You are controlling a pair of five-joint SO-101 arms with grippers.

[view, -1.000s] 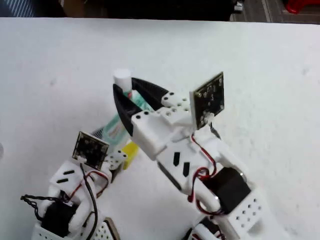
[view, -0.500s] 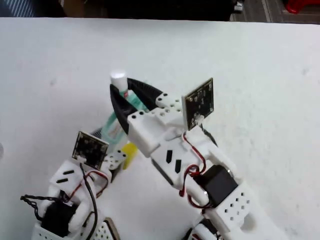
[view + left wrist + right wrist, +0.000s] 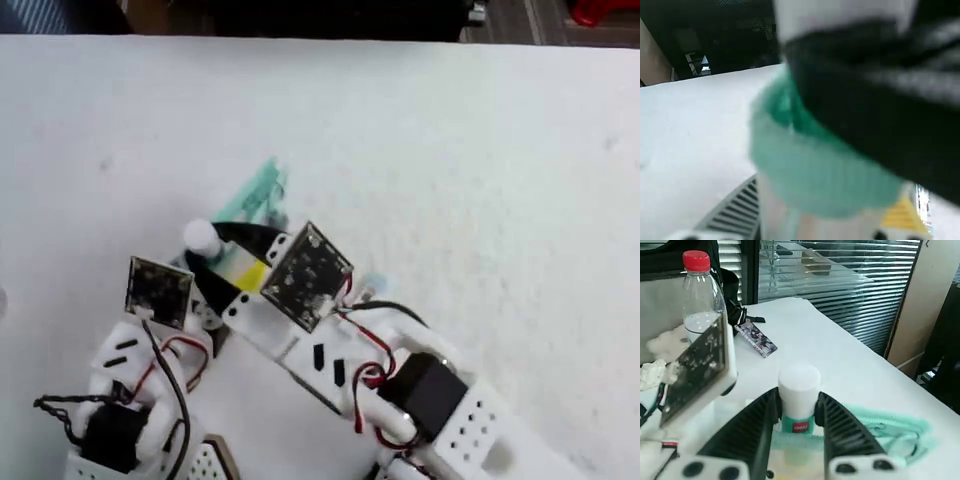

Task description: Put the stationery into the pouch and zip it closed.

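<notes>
The glue stick (image 3: 799,385), white cap up, is clamped upright between the narrowed black fingers (image 3: 840,425) of the right gripper (image 3: 798,405), at the end of the green mesh pouch (image 3: 256,190) nearest the arms. The pouch is laid on the tabletop (image 3: 450,150). Whether the stick's foot is already inside the pouch's mouth is hidden. The left arm (image 3: 125,365) is set just beside the pouch, and its grip cannot be told. If the mouth is not held open, the soft mesh is likely to be caught and pushed along or folded under. A stick released then may be dropped beside the pouch and rolled away.
</notes>
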